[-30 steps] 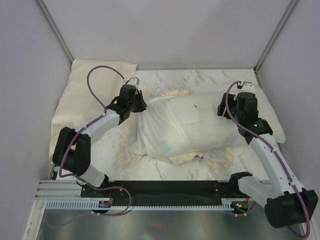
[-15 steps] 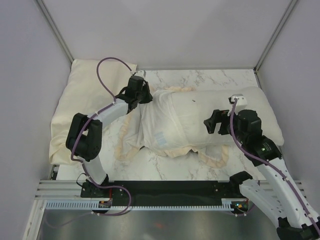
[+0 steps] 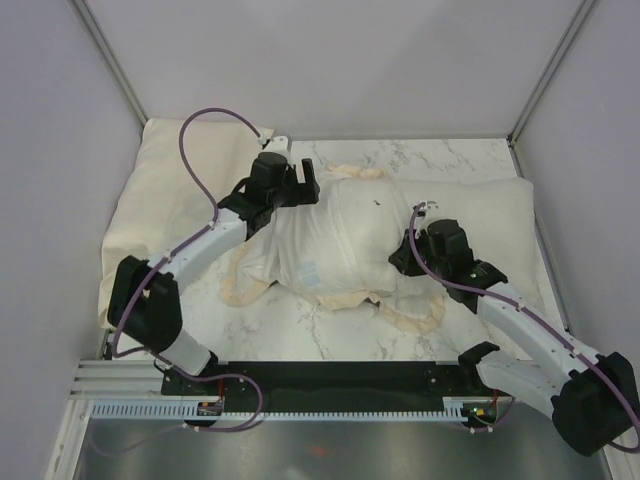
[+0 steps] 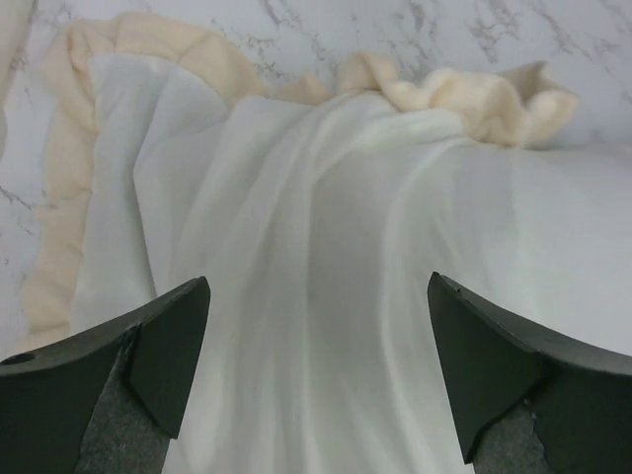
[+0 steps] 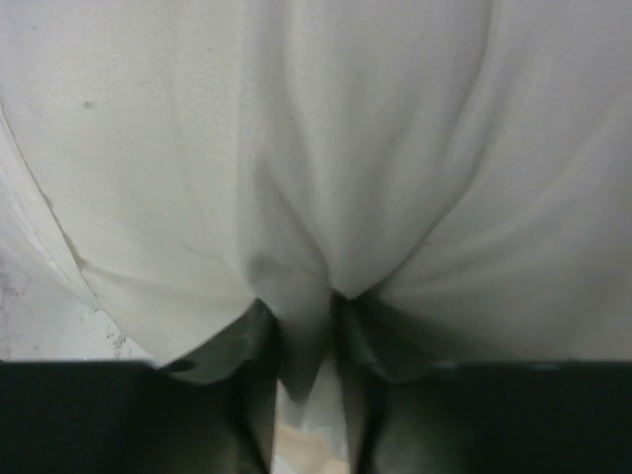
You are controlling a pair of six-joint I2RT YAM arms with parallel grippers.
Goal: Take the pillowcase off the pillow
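Two grippers meet one pillowcase (image 3: pixel 330 245) lying mid-way across the table (image 3: pixel 440 155). Nearer, the right gripper (image 5: pixel 304 326) pinches a fold of its whitish cloth, with the pillow (image 3: pixel 495 200) partly inside and its right end bare. Farther, the left gripper (image 4: pixel 316 296) hangs spread wide above the frilled end.

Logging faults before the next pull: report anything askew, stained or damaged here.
Nothing torn or spilled. The pillowcase lies bunched and skewed on the table, its frill twisted along the near edge, and a small dark speck marks its top.
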